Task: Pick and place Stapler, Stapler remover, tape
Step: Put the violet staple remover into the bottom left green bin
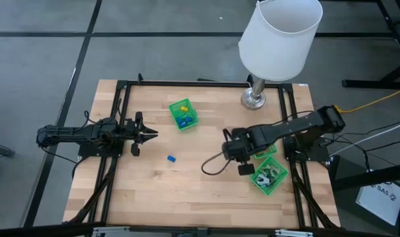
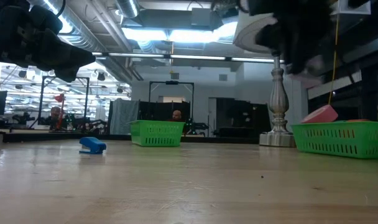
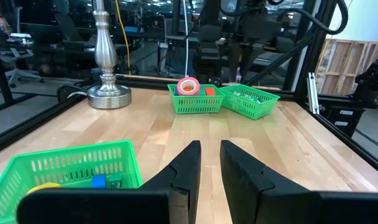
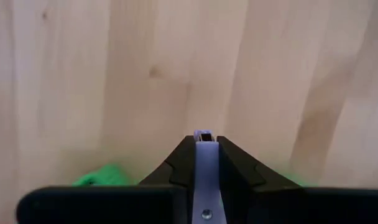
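My right gripper (image 1: 241, 157) hangs above the table, pointing down, beside two green baskets at the right. It is shut on a narrow pale-violet thing (image 4: 206, 171); whether this is a stapler or a stapler remover I cannot tell. One of these baskets (image 1: 270, 176) holds grey and white stapler removers. The other (image 3: 196, 99) holds a pink tape roll (image 3: 188, 86). A small blue stapler (image 1: 171, 158) lies flat on the bare wood. My left gripper (image 3: 210, 155) waits level at the table's left, with a narrow gap between its fingers and nothing in it. My right gripper pinches the pale-violet thing by its two long sides (image 4: 206, 155) between its two fingers. The fingers point down from above and lie along it. Its small dark-slotted tip (image 4: 204, 135) shows at the fingertips, clear of the wood below.
A third green basket (image 1: 183, 114) with blue and yellow blocks stands at the far middle. A lamp with a white shade (image 1: 281, 36) and a metal foot (image 1: 254, 99) stands at the far right. A black cable (image 1: 213, 168) loops in the air beside the right gripper.
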